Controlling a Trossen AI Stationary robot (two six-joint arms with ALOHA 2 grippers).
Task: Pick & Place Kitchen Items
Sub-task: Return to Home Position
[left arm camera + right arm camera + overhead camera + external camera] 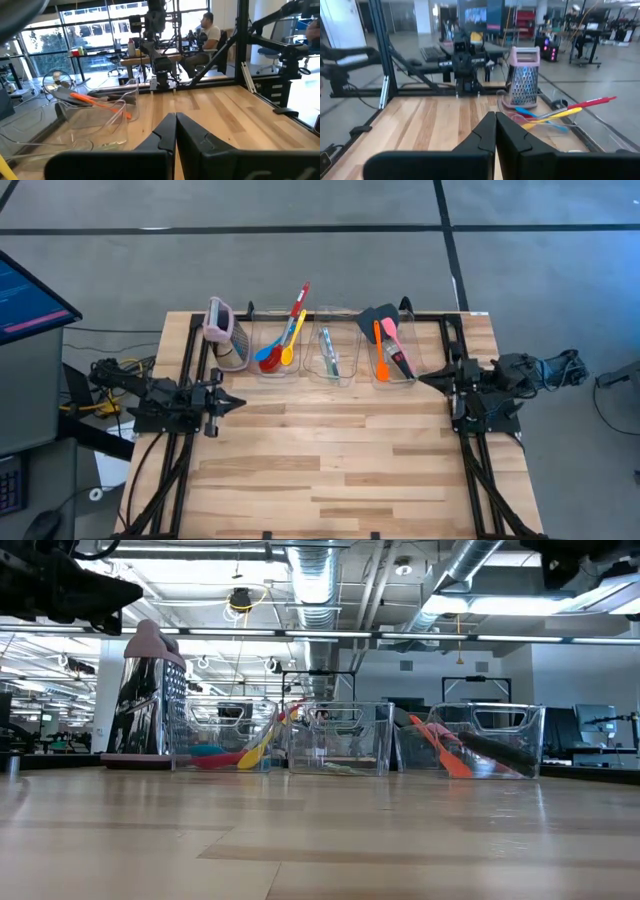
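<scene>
Three clear bins stand in a row at the table's far side. The left bin (275,345) holds red, blue and yellow spoons (283,340) and a red-handled tool. A clear-teal utensil (328,352) lies in the middle bin. Black, orange and pink spatulas (388,340) fill the right bin. My left gripper (240,402) is shut at the table's left edge, pointing level toward the right edge, with nothing in it. At the right edge my right gripper (420,378) is shut too, pointing level toward the left edge, with nothing in it.
A metal grater (225,330) with a pink top stands left of the bins. Black frame rails (190,360) run along the table's left and right edges. The wooden table top (330,450) in front of the bins is bare. A person sits in the room beyond.
</scene>
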